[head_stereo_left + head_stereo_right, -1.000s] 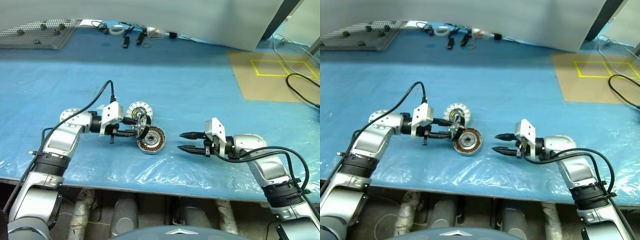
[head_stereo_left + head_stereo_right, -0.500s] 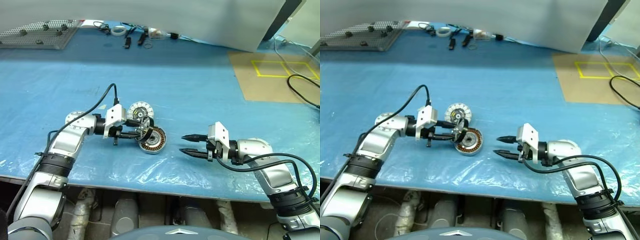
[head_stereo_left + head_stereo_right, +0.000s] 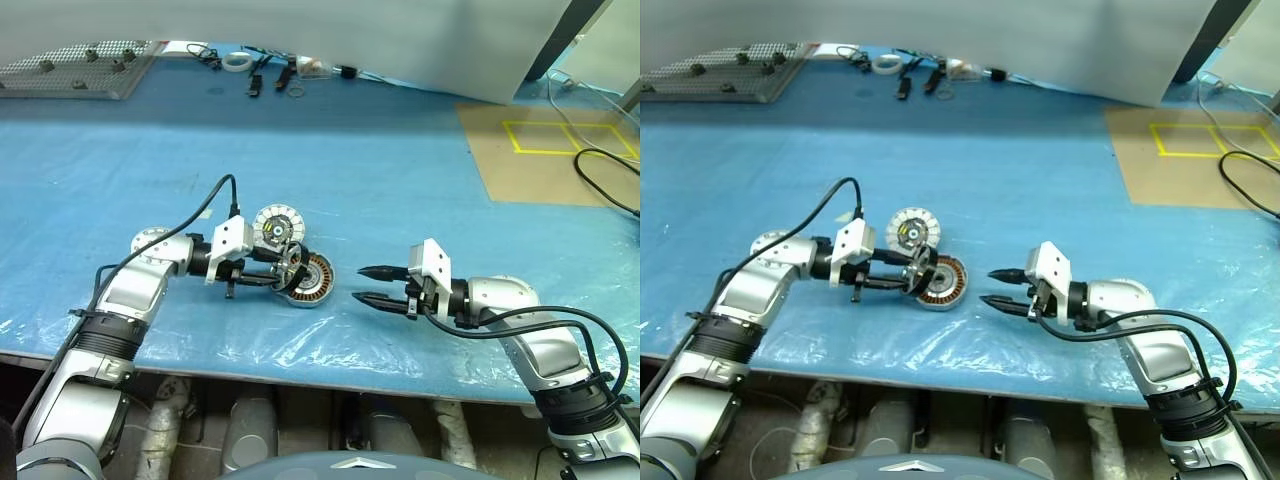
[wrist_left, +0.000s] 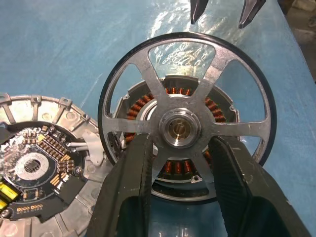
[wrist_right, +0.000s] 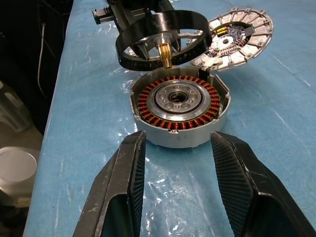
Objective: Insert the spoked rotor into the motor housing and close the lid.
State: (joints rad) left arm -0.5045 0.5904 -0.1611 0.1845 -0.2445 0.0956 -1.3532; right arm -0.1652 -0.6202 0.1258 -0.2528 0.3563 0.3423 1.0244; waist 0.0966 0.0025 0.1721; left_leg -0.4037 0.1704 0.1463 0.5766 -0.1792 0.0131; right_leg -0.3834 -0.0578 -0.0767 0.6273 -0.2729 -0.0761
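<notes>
In the left eye view, the spoked rotor is held by the left end effector just over the near-left edge of the motor housing, which rests on the blue plastic-covered desk; the lid lies just behind the housing, face up. The right end effector is seen empty, its jaws standing moderately apart, a short way to the right of the housing and pointed at it. In the right eye view, a perforated tray and small tools are seen at the far edge of the desk, with a brown mat marked with yellow tape at the far right and cables nearby. In the left wrist view, the rotor is gripped between the two fingers, with the copper windings visible through the spokes. In the right wrist view, the rotor is seen tilted above the housing's far rim, its brass shaft not yet in the central hole. Insertion is judged to be under way but unfinished; lid closing remains.
</notes>
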